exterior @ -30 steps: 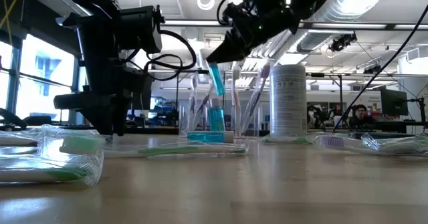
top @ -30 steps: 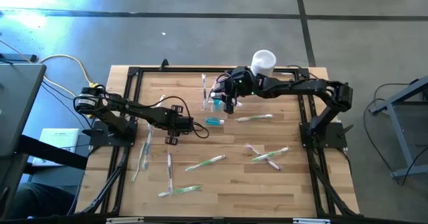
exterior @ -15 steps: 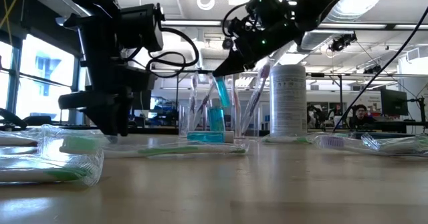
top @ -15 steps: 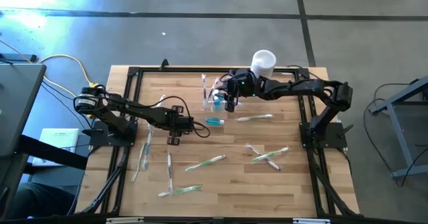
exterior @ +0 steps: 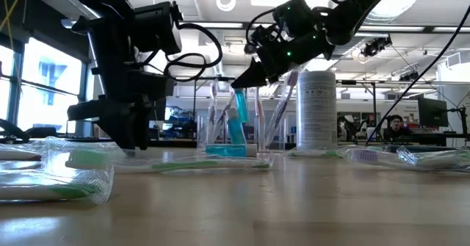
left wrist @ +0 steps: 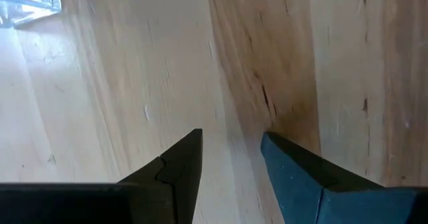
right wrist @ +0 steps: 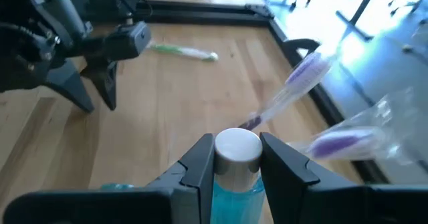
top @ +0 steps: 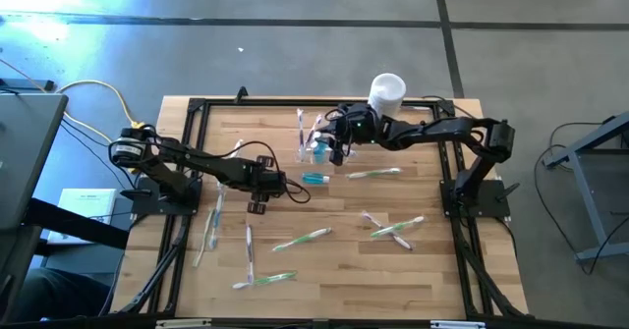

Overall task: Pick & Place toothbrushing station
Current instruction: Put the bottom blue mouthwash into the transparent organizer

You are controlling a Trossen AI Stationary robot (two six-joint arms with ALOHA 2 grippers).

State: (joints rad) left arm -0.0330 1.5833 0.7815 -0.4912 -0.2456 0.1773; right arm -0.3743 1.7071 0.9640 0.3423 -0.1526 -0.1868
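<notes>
The toothbrushing station point(exterior: 233, 132) is a clear holder at the table's far middle point(top: 307, 148), with wrapped toothbrushes point(exterior: 283, 103) standing in it. My right gripper point(exterior: 241, 83) hangs just above it, shut on a blue tube with a white cap point(right wrist: 237, 152). The tube point(exterior: 240, 108) slants down among the brushes. A teal tube point(top: 314, 178) lies on the table just in front of the holder. My left gripper point(top: 257, 205) stands open over bare wood point(left wrist: 231, 150), left of the holder, with nothing between its fingers. My right gripper pinches the blue tube at its white cap end point(right wrist: 237, 158) between its two fingers. The fingers come slanting down from the table's right side. The tube hangs tilted below them, with its lower end point(exterior: 242, 120) down inside the holder's outline; whether it rests on anything I cannot tell.
A white cylindrical container point(top: 387, 93) stands at the far edge, right of the holder. Wrapped toothbrushes lie scattered on the wood point(top: 373, 174) point(top: 393, 229) point(top: 303, 239) point(top: 263, 280) point(top: 208, 227). A black frame point(top: 197, 108) borders the work area.
My right gripper has come down toward the holder with the blue tube and tipped its fingers closer to level. The tube's lower end has sunk from above the holder's rim to among the standing brushes.
</notes>
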